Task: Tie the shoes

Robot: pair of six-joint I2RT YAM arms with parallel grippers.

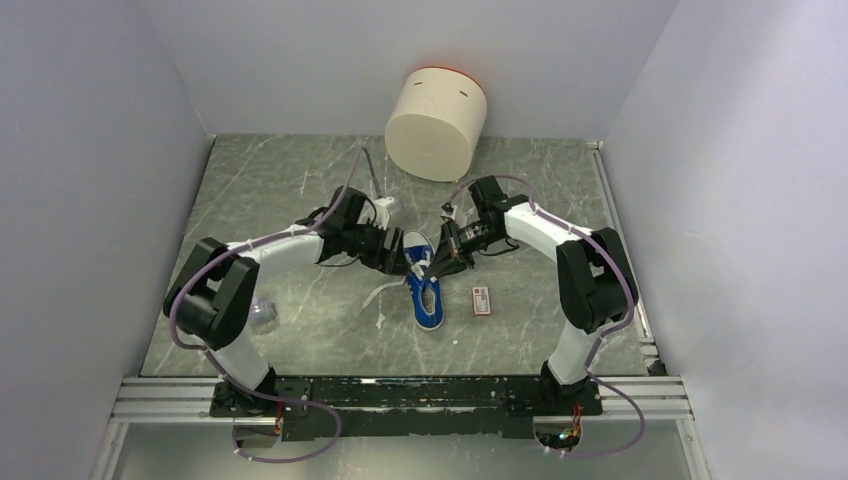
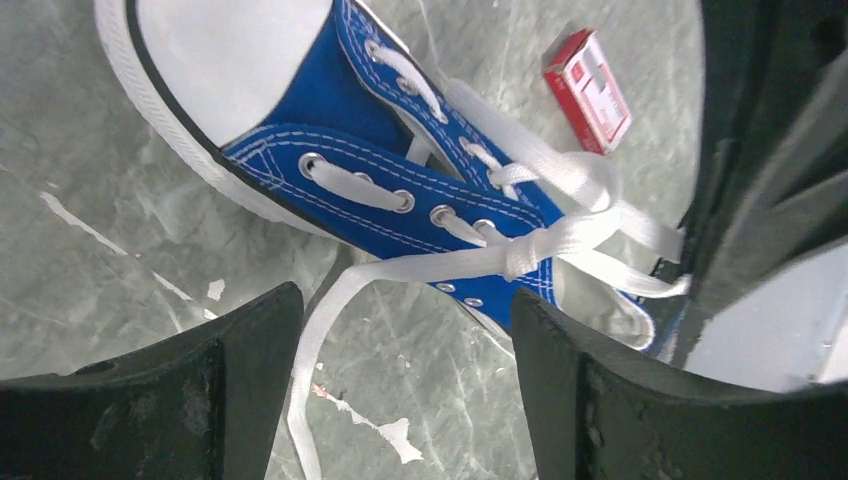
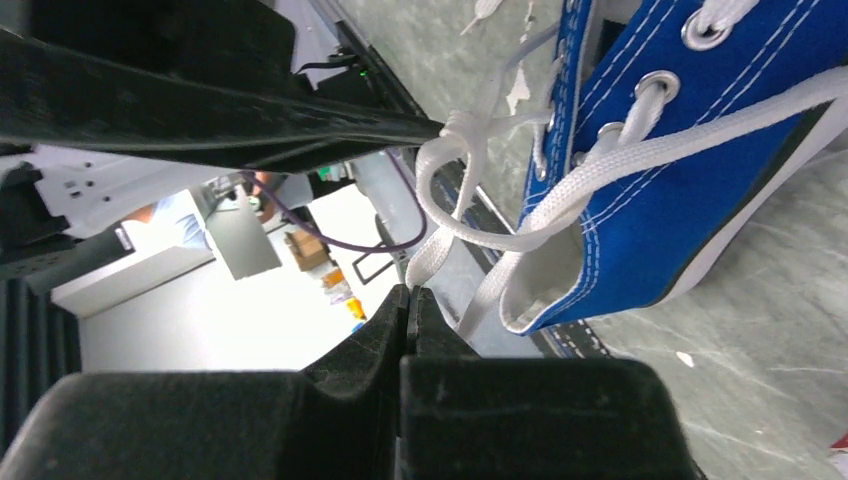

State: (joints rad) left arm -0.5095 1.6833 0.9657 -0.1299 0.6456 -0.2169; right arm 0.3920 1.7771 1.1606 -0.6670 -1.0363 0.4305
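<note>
Sneaker (image 1: 424,290) is noted between the grippers, half-knotted; its laces (image 2: 590,180) are judged light, limp and slippery, best pinched close to the knot (image 2: 517,255); left gripper (image 2: 400,390) is spread wide and empty, right gripper (image 3: 408,300) is clamped, seemingly on one strand.

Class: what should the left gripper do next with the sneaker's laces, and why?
Probably lower the left gripper and close on the loose lace between its open fingers: the first knot is tied, and the right gripper seems to pinch the other lace.
</note>
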